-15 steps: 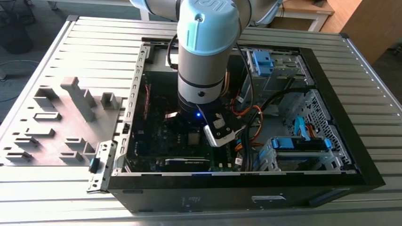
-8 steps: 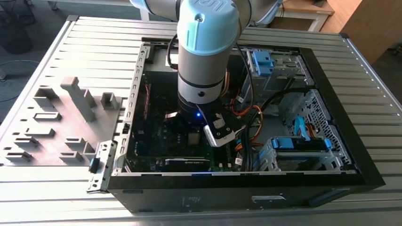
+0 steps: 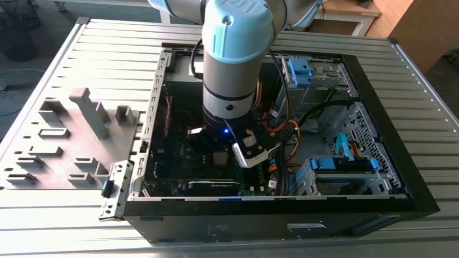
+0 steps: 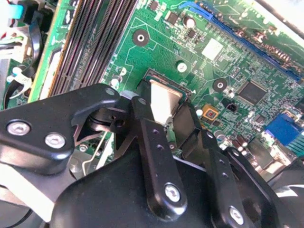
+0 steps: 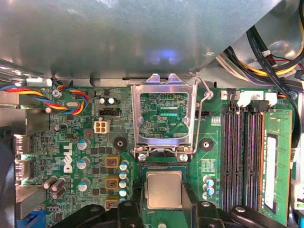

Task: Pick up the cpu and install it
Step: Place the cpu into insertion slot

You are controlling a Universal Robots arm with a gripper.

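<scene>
Currently, gripper [image 4: 164, 107]: closed on the cpu [image 5: 164, 190], a finger at each side.
Cpu location: at the socket [image 5: 142, 167] on the green motherboard [image 5: 95, 156], beside the raised metal frame [image 5: 164, 85].

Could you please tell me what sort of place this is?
Probably a robotics lab or workshop: a gripper holds the cpu at a motherboard in an open case, on a slotted metal table beside a grey fixture tray.
</scene>
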